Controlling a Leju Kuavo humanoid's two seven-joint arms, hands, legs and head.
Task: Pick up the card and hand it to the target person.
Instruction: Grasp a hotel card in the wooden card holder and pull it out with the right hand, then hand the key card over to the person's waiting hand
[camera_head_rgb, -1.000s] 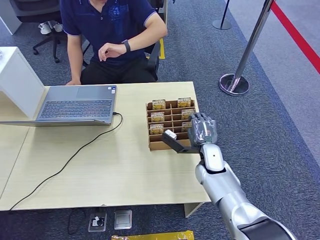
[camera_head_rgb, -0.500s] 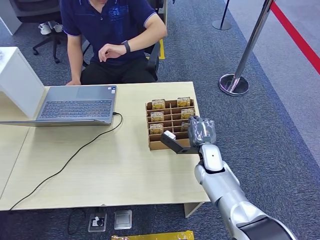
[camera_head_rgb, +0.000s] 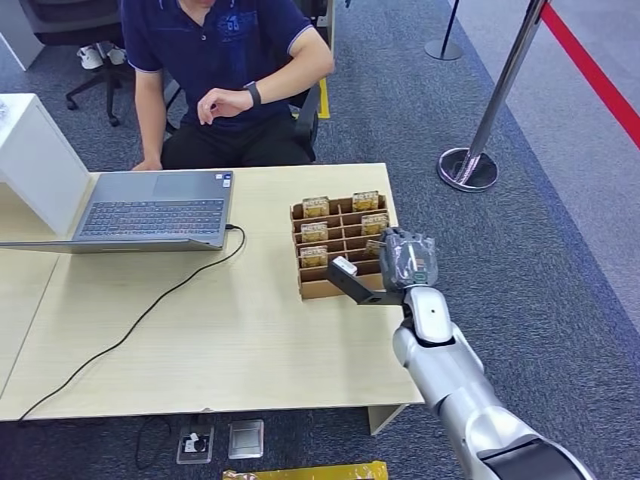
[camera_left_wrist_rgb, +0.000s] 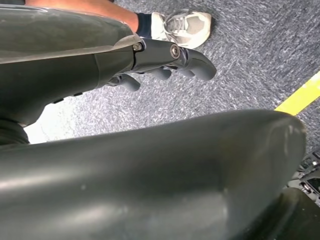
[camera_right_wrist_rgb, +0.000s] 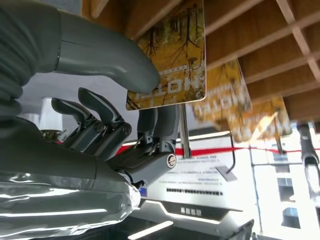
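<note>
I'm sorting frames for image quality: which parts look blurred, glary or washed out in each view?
Head view: evenly lit and sharp, soft shadows under the laptop. Right wrist view: the card by the right hand is sharp, farther cards blurred, bright background washed out. Left wrist view: dark body parts blurred with glare streaks.

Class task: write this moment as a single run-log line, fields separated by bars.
right hand: pinches card at wooden card rack | left hand: hangs over carpet, holding nothing | person: seated behind table
</note>
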